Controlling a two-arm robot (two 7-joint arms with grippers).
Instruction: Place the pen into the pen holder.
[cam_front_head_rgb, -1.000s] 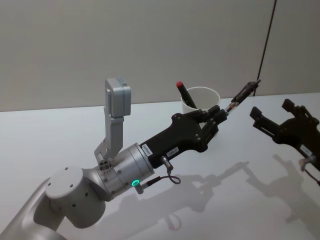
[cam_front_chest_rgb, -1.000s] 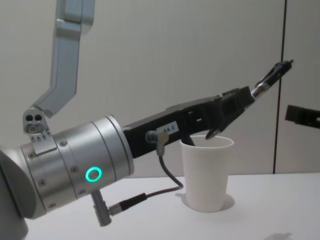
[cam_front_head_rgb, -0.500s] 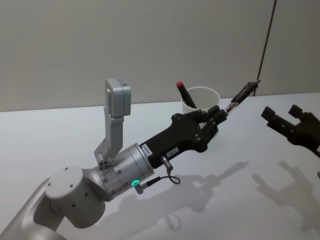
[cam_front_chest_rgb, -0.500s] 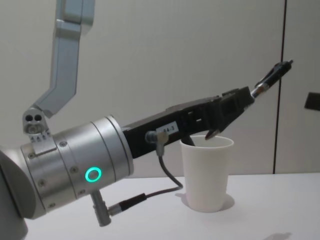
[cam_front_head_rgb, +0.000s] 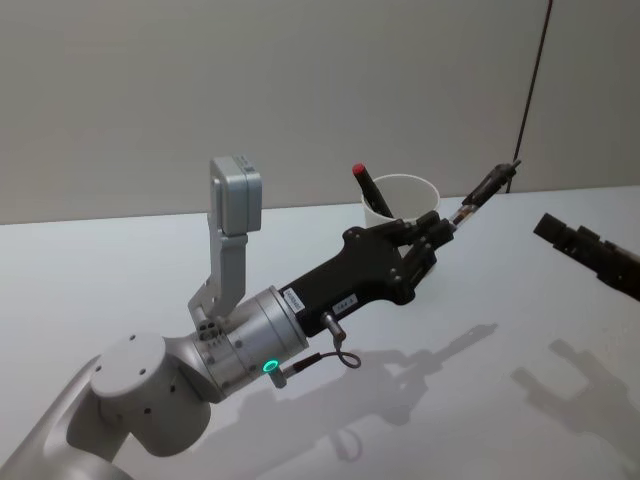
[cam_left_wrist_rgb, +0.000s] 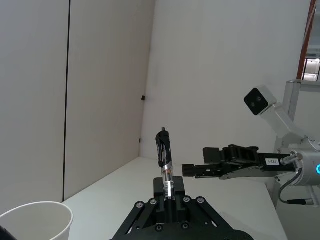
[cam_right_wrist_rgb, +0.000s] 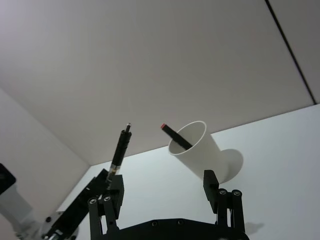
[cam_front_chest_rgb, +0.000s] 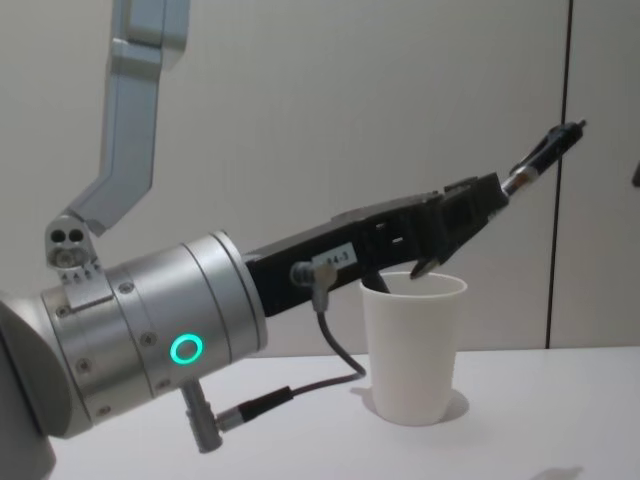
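Here the left claw (cam_front_head_rgb: 437, 228) is clamped on a dark pen (cam_front_head_rgb: 487, 187), gripping it at its lower end. The pen slants upward and away toward the robot's right, its free end high in the air and clear of everything else. In the chest view the left claw (cam_front_chest_rgb: 480, 205) sits just above the rim of the white paper cup (cam_front_chest_rgb: 412, 350), while the pen (cam_front_chest_rgb: 540, 155) reaches out past the cup's right side, not inside it.

The cup (cam_front_head_rgb: 412, 196) stands upright on the white tabletop (cam_front_head_rgb: 120, 260), near the back wall. A second pen with a red tip (cam_front_head_rgb: 370, 190) already leans in the cup, its red end sticking up over the left of the rim.

In the left wrist view the pen (cam_left_wrist_rgb: 164, 155) rises straight out of the closed fingers, with the cup's rim (cam_left_wrist_rgb: 35, 220) to one side.

The right claw (cam_front_head_rgb: 590, 255) hangs above the tabletop at the right edge of the head view, well apart from the cup. In its own wrist view the right claw (cam_right_wrist_rgb: 161, 182) has its fingers (cam_right_wrist_rgb: 210, 179) spread wide and holds nothing; beyond them are the cup (cam_right_wrist_rgb: 197, 150) and the held pen (cam_right_wrist_rgb: 120, 147).
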